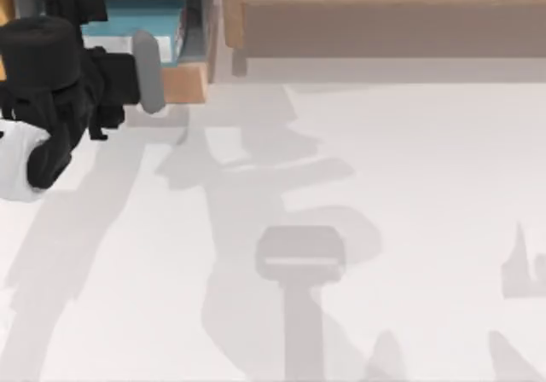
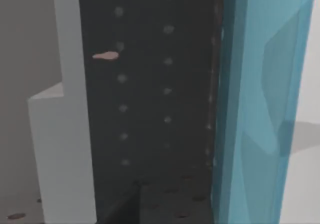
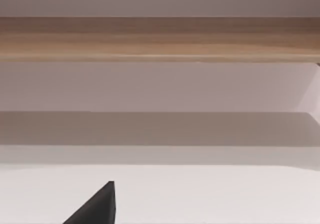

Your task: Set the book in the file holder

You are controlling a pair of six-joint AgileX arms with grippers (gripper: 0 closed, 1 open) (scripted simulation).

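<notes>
The grey file holder with its tan wooden front base stands at the table's far left. The teal book sits inside it, its white page edges toward the front. My left gripper is over the holder, just left of the book, with the black arm across the holder's front. In the left wrist view the book stands upright against a dark perforated panel of the holder, beside a pale grey wall. A black tip of my right gripper hangs over the white table.
A long brown wooden shelf runs along the back edge right of the holder; it also crosses the right wrist view. The white table carries the arms' shadows.
</notes>
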